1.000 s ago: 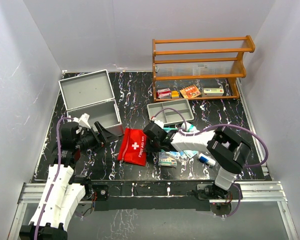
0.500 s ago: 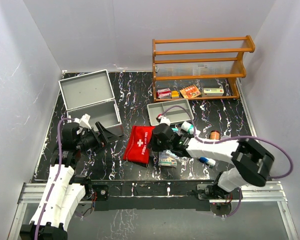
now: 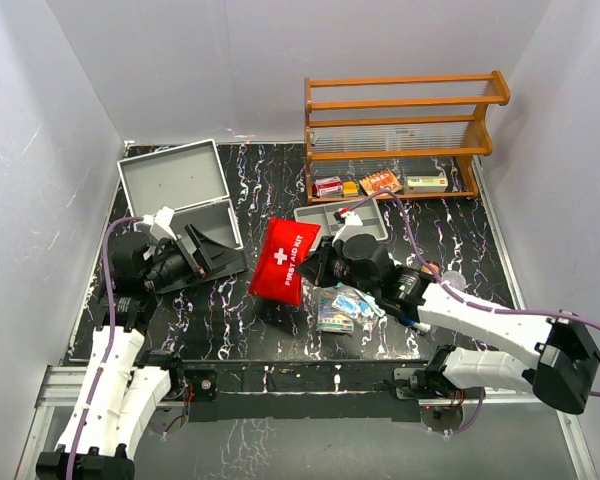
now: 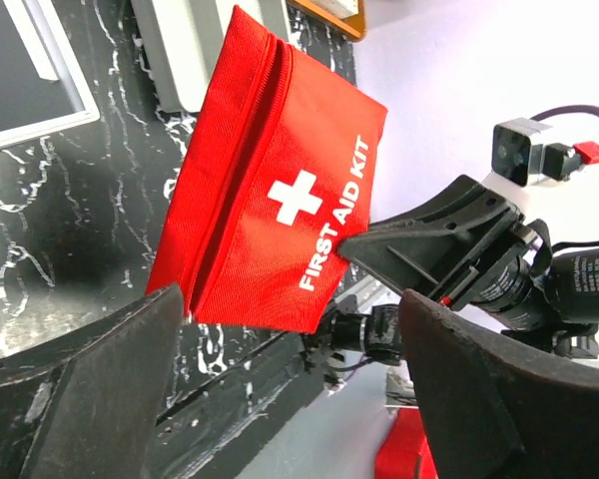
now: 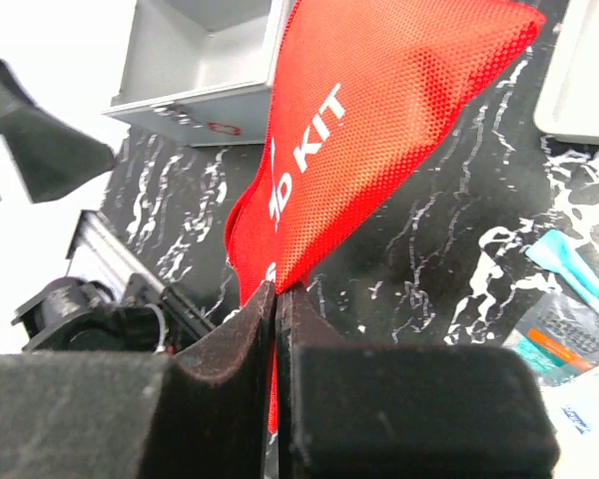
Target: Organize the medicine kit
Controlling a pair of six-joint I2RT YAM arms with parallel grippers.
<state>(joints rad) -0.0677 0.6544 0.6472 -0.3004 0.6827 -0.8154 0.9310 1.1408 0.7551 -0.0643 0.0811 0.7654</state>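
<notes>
Right end effector (image 5: 277,289) is fully closed, pinching one edge of the red first aid pouch (image 3: 286,258). Pouch hangs tilted, cross side facing the left wrist camera. It looks lifted off the bench (image 3: 260,180), but I can't confirm its lower edge is clear. Left end effector (image 3: 223,256) is spread wide, holding nothing, pointed at the pouch from nearby. Medicine kit (image 3: 170,180) sits far-left on the bench, lid up, just behind the left end effector.

The pouch (image 3: 283,258) was bright red with a white cross and white lettering; the medicine kit (image 3: 176,180) was plain silver-grey, the table (image 3: 270,190) black veined with white, the rack (image 3: 405,101) orange-brown.
</notes>
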